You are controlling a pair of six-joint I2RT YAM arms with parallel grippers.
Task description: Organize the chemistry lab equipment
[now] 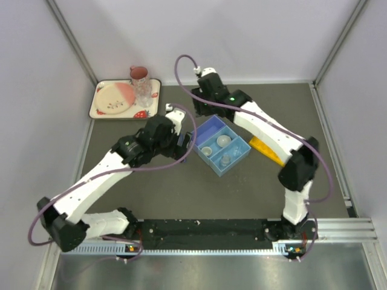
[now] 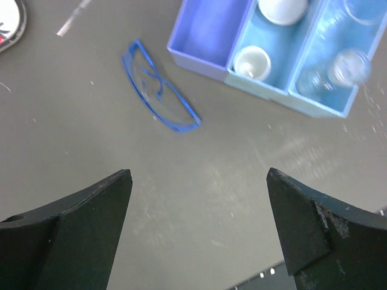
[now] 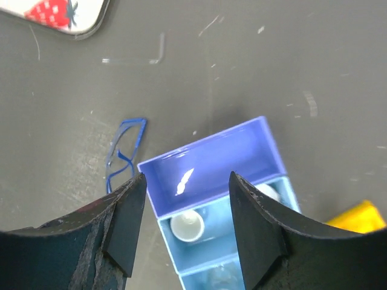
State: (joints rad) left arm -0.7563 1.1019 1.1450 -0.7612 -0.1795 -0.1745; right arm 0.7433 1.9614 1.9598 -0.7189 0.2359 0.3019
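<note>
The blue divided tray (image 1: 237, 162) sits mid-table. Its light-blue middle bay holds two small white dishes (image 2: 251, 62) (image 2: 281, 9), and its end bay holds a clear beaker (image 2: 344, 66). The purple bay (image 3: 211, 163) is empty. Blue-rimmed goggles (image 2: 160, 90) lie flat on the mat just left of the tray. My left gripper (image 2: 199, 181) hovers open and empty over bare mat, short of the goggles. My right gripper (image 3: 187, 181) hangs open above the purple bay, holding nothing. A thin glass rod (image 3: 133, 60) lies beyond the goggles. The yellow rack (image 1: 266, 150) lies right of the tray.
At the back left stands a cream strawberry-patterned tray (image 1: 100, 112) with a pink-and-cream plate, a pink mug (image 1: 139, 75) and a clear tumbler (image 1: 144, 93). White walls close in the table on three sides.
</note>
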